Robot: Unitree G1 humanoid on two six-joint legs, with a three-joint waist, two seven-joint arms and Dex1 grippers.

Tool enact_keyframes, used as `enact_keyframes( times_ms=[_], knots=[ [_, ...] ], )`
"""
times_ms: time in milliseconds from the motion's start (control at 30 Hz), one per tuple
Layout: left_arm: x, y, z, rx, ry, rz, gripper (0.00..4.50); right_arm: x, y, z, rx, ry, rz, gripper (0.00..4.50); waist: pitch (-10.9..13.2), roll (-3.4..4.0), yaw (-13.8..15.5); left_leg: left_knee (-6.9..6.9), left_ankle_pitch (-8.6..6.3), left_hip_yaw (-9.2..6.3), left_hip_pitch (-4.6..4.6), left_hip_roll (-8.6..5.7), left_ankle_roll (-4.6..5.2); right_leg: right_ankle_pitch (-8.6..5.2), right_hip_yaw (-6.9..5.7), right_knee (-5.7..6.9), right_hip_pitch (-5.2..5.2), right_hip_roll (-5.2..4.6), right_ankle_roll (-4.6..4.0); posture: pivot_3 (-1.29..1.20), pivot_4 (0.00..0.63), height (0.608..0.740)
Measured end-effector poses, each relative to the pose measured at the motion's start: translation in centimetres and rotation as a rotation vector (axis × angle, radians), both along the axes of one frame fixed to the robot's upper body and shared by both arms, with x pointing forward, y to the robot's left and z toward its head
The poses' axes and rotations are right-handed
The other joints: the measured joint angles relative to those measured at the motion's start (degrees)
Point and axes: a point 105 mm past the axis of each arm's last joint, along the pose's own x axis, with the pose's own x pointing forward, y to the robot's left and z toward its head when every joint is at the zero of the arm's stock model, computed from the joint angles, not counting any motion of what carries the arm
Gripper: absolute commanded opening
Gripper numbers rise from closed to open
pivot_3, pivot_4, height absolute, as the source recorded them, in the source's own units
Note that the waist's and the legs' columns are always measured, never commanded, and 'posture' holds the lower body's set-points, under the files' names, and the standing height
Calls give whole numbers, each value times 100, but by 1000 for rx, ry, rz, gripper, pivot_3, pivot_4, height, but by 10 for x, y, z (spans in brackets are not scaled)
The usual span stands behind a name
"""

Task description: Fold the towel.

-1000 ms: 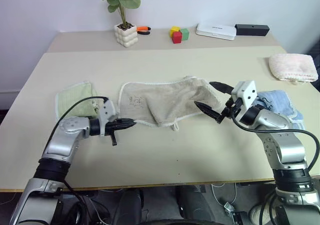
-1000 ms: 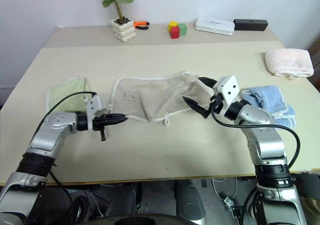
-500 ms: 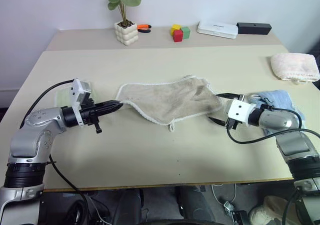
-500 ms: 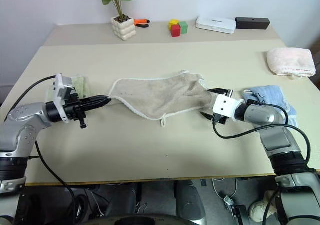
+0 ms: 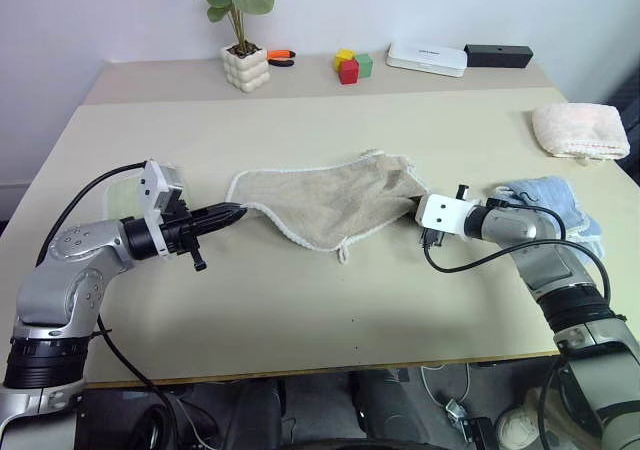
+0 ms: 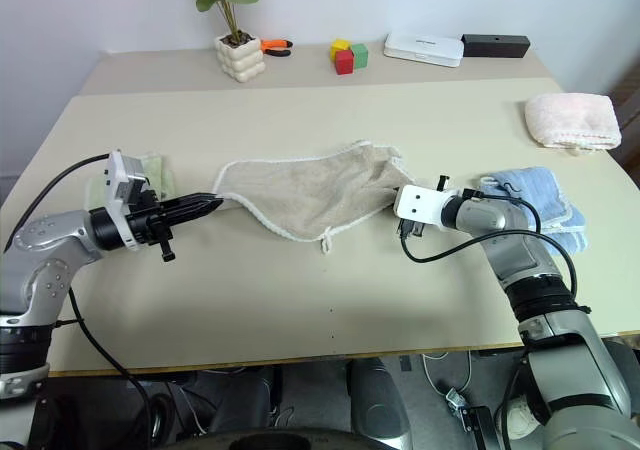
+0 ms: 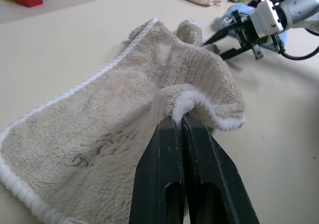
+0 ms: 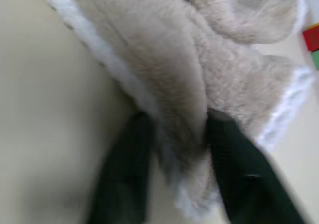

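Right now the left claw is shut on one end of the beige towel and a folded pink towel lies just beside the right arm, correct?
Not quite. The left claw is shut on the beige towel, but the folded towel beside the right arm is light blue, as the left eye view shows. The pink towel lies farther back.

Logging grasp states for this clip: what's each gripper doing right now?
Left gripper: shut on the towel's corded edge.
Right gripper: fingers on either side of the towel's other end; a firm grip cannot be told.

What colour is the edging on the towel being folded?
White, a corded trim around the beige-tan towel; it shows best in the left wrist view.
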Motion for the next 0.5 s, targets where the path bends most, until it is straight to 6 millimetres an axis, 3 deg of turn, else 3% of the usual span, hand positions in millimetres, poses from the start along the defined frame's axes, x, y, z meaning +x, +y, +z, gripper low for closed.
enact_keyframes(
  times_ms=[200, 367, 500],
  knots=[
    [-2, 0, -3, 9, 15, 3, 0, -3, -4, -1, -2, 14, -5, 86, 0, 0, 26, 0, 0, 0, -2, 0, 0, 0, -1, -1, 0, -1, 0, 0, 150, 740],
    [-3, 13, -4, 73, 19, 37, 0, -41, -32, 8, -32, 166, 25, 86, 4, 2, 155, -5, -4, 0, -8, -1, 7, -3, -2, -9, -2, -3, 4, 0, 150, 740],
    [8, 23, -1, 98, -14, 91, 0, -55, -34, 31, 13, 232, 49, 86, 8, 6, 120, -1, -4, 1, -4, 0, 7, -4, -1, -5, -3, 0, -2, 0, 150, 740]
  ],
)
